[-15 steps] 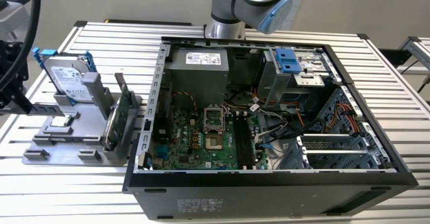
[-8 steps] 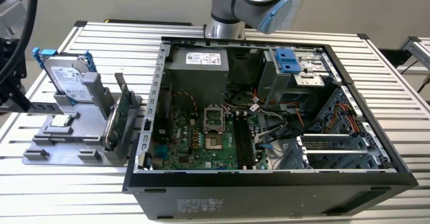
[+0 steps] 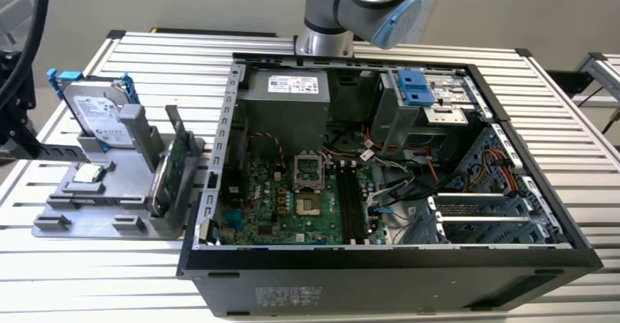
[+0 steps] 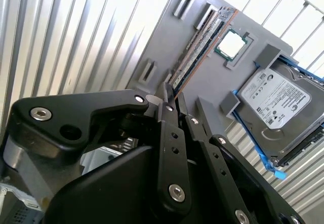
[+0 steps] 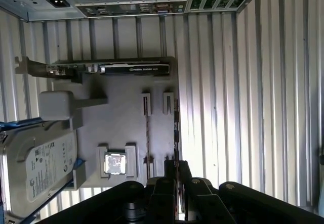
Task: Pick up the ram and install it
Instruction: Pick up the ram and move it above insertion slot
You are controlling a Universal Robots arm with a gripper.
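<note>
Ram [image 5: 176,128]: held in the gripper above the grey tray [image 5: 126,113], which sits on the worktop [image 3: 97,279] at the exterior view's left of the computer case [image 3: 388,287]. Hand [image 5: 177,164]: closed on the ram.

Arm [image 3: 364,3]: grey w/ blue-capped joint, top ctr of exterior view. Black hand [image 4: 175,101] points downward in both wrist views.

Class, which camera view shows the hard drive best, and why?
The second wrist view: the hard drive shows most of its labelled face. The exterior view shows it upright in the gray holder; the first wrist view crops it at the edge.
</note>
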